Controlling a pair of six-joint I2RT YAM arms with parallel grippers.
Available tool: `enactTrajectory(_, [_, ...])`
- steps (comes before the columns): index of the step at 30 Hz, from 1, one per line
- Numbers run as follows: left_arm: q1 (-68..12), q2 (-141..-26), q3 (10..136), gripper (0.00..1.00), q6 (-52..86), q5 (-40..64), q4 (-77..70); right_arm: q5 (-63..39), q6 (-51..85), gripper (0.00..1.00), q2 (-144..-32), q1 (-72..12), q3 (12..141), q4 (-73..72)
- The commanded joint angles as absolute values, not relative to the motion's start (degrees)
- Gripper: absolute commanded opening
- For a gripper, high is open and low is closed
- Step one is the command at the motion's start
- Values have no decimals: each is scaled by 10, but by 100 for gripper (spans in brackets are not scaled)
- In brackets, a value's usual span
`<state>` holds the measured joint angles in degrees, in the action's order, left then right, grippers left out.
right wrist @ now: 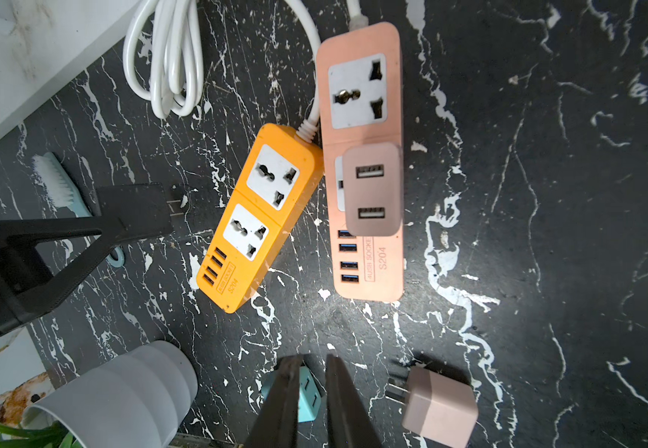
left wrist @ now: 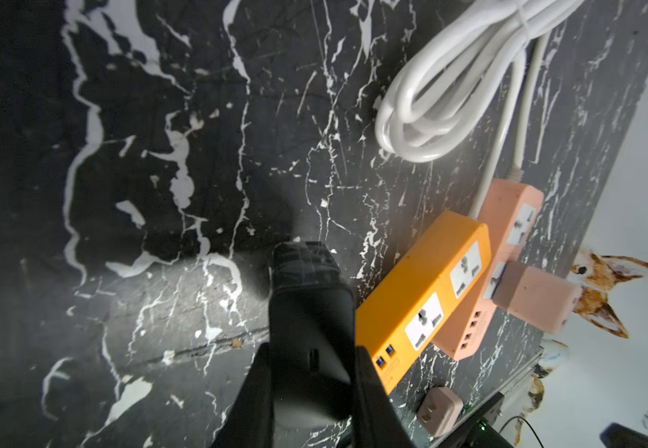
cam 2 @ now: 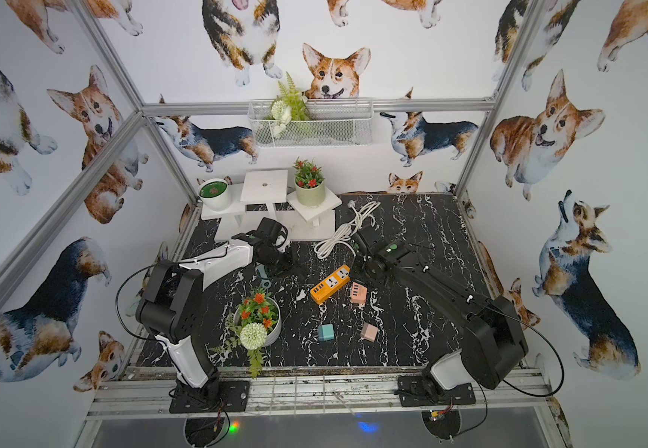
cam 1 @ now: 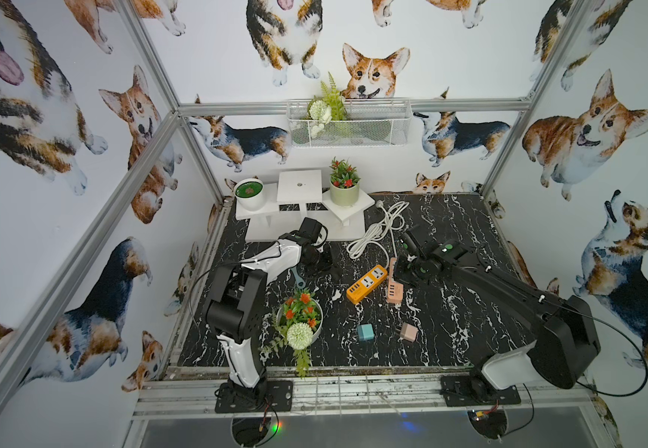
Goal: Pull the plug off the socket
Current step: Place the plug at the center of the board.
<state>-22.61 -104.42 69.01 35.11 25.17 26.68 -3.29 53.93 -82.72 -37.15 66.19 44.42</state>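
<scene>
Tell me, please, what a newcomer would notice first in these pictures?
Probably the orange power strip and pink power strip lying side by side mid-table, the pink one with a pink plug in its socket. The left end effector holds a black plug beside the orange strip. Corgi wallpaper covers the walls.

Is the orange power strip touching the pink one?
Touching. The right wrist view shows the orange strip's cord-end corner pressed against the pink strip's side.
</scene>
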Motion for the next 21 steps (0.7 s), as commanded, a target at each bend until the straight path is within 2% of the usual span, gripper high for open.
enactTrajectory(1, [-211, -1052, 650, 8, 343, 257, 211, -35, 534, 20, -819, -373, 658, 458])
enactTrajectory(7, [-194, -1042, 624, 43, 321, 238, 218, -34, 535, 21, -818, -373, 659, 459])
enactTrajectory(9, [-193, -1040, 629, 48, 308, 230, 234, -33, 534, 21, -818, -373, 657, 461])
enactTrajectory(15, [-191, -1015, 644, 54, 295, 213, 255, -22, 529, 21, -819, -373, 662, 473])
enactTrajectory(21, [-207, -972, 718, 58, 287, 156, 326, 5, 512, 22, -819, -360, 692, 523])
